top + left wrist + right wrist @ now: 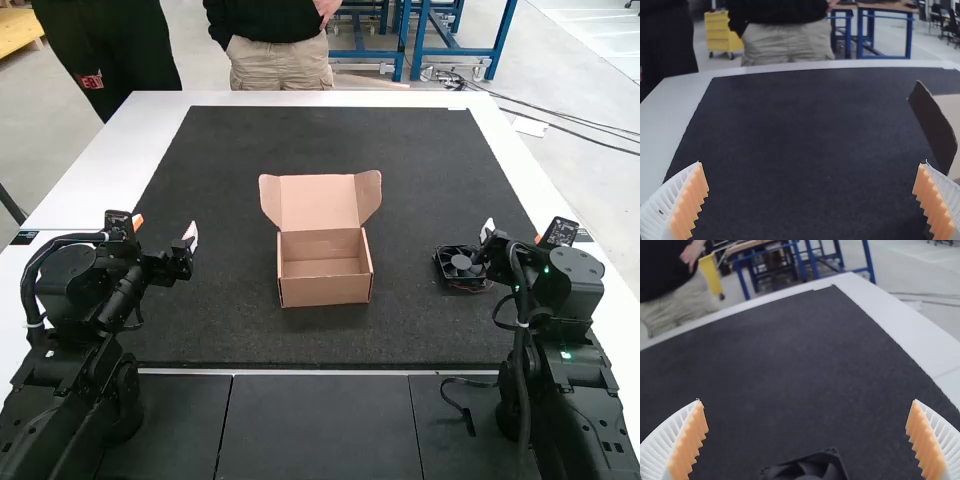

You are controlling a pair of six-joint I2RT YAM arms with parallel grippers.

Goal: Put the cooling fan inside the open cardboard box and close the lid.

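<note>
While both arms sit at the table's near side in the high view, the cardboard box (324,265) stands upright mid-mat (330,150), top open. The lid (318,202) is tipped up at the far side with its side tabs fanned out, and the box floor is visible. The cooling fan (460,266) lies flat on the mat to the right of the box, well apart from it and not inside it. The right gripper (513,236) is just beside the fan on its right; contact can't be judged from this angle. The left gripper (164,230) is over the mat's left part, well apart from the box, with its white fingers spread and nothing between them. The mat lies on a white table (90,170).

Left wrist view: the left gripper (810,205) is wide apart. Its ribbed white fingers with orange pads (687,200) sit at either side, with bare mat (805,125) between them. One brown flap of the cardboard box (932,125) pokes in near one finger, apart from it. The table (665,115) edge runs along the mat.

Right wrist view: the right gripper (805,440) is also spread wide, holding nothing. The black frame and blades of the cooling fan (805,470) show between the fingers, close to the wrist and clear of both orange pads (685,440). Mat lies ahead, with the table (900,325) border beyond it.
</note>
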